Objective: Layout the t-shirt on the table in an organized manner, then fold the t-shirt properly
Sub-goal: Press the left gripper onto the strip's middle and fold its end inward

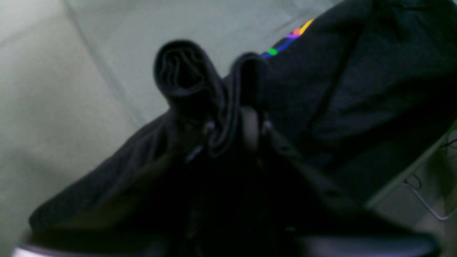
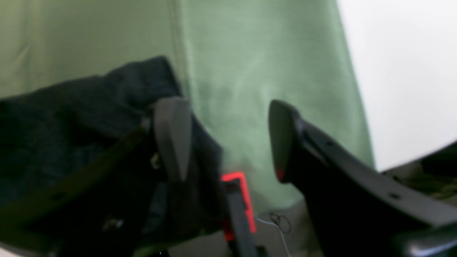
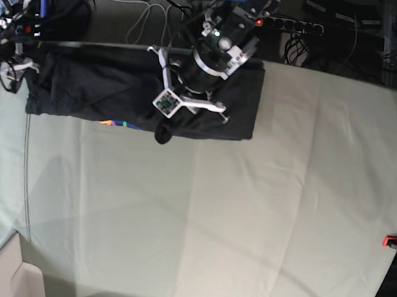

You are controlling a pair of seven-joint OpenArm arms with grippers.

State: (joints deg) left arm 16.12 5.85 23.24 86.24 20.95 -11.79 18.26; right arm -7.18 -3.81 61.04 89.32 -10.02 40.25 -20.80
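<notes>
A: Where is the t-shirt point(image 3: 107, 86) seen?

B: It is laid as a long dark band along the far edge of the table point(image 3: 248, 214). A bit of its rainbow picture point(image 1: 287, 39) is shown at the near edge of the band.

A: What is held by the left gripper point(image 1: 232, 85)?

B: A rolled-up bunch of black cloth is caught between its jaws. How tightly it is pinched cannot be told, because the view is dark and blurry there.

A: And the right gripper point(image 2: 228, 139)?

B: Its jaws are spread wide, and nothing is held between them. One finger point(image 2: 173, 135) is held above the shirt's end, beside a red-orange clamp point(image 2: 239, 200).

A: How is the shirt likely to behave?

B: It is judged to be soft, light and floppy. It is likely to sag and bunch when lifted. It is best taken at two corners or along a hem, so it can be spread flat.
</notes>
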